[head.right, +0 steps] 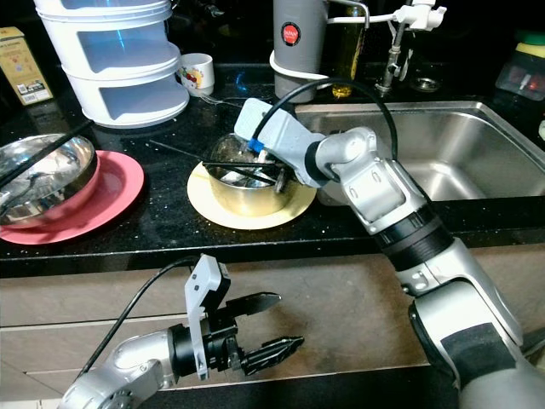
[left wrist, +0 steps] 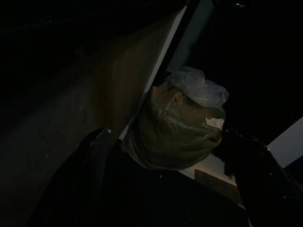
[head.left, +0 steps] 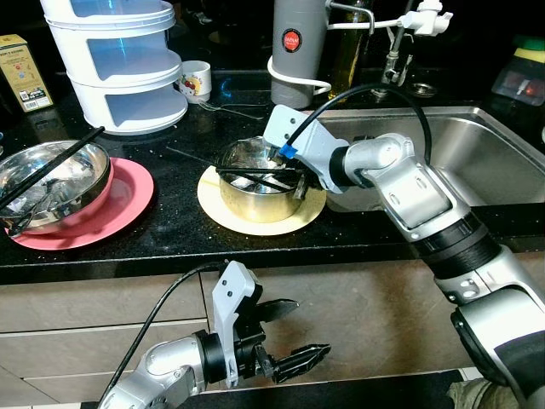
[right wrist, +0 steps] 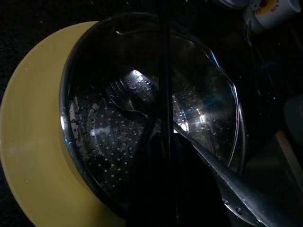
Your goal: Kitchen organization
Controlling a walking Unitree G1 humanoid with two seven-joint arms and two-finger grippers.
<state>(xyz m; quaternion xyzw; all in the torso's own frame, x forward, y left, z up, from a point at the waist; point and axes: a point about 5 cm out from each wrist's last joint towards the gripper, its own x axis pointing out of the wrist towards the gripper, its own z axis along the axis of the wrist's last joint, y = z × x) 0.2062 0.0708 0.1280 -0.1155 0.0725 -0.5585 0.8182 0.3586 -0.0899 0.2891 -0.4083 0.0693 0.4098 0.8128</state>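
Note:
A steel bowl (head.left: 255, 183) stands on a yellow plate (head.left: 217, 209) at the middle of the black counter. Black chopsticks (head.left: 247, 173) lie across its rim, and a fork (right wrist: 125, 97) rests inside. My right gripper (head.left: 292, 181) is at the bowl's right rim, shut on the chopsticks (right wrist: 165, 71), whose near end disappears between the dark fingers (right wrist: 142, 189). Further left, a second steel bowl (head.left: 51, 175) with chopsticks (head.left: 60, 158) sits on a pink plate (head.left: 128, 200). Below the counter edge, my left gripper (head.left: 298, 332) hangs open in front of the drawer fronts, holding nothing.
A white stacked container (head.left: 119, 60), a mug (head.left: 194, 81) and a yellow box (head.left: 21, 72) stand at the back left. A grey flask (head.left: 298, 43) and a faucet (head.left: 400, 43) are behind the steel sink (head.left: 477, 153) on the right. An olive bundle (left wrist: 175, 127) shows dimly.

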